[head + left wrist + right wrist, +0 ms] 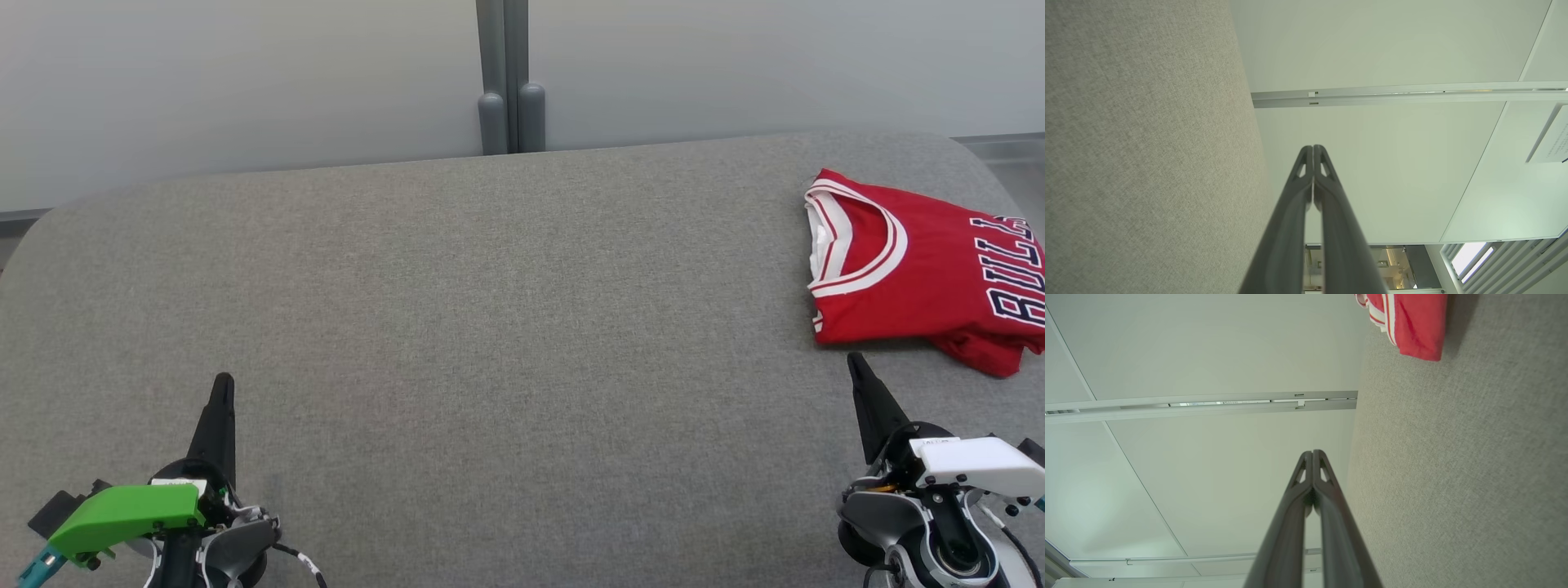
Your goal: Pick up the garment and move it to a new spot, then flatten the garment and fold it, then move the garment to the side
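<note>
The garment (922, 273) is a red jersey with white trim and dark lettering, lying folded at the far right of the grey padded surface (490, 327); its corner (1412, 322) also shows at the top of the right wrist view. My right gripper (855, 359) is shut with nothing in it, its tip just in front of the jersey's near edge, apart from it. At the lower left my left gripper (222, 380) is shut and empty, far from the garment. In each wrist view the fingers press together at the tip: left gripper (1313, 148), right gripper (1312, 452).
A pale wall with a grey vertical post (506, 77) stands behind the surface. The surface's rounded back edge (245, 171) runs across the upper part of the head view. Its right end lies just beyond the jersey.
</note>
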